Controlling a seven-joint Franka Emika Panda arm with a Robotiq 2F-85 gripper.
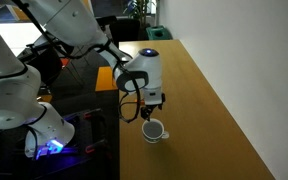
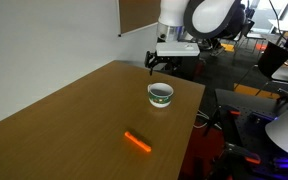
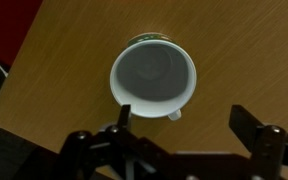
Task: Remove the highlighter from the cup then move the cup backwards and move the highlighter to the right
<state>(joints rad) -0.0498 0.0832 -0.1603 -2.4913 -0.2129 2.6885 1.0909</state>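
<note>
one wooden table, cup near edge, highlighter apart, pincer spread, dim room

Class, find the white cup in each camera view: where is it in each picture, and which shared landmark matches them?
In an exterior view: the cup sits low, near centre, by the table's edge.
In an exterior view: the cup sits near centre, towards the table's far end.
Wrist view: the cup fills the centre, seen from above.
Shared landmark: the wooden table under it.
</note>
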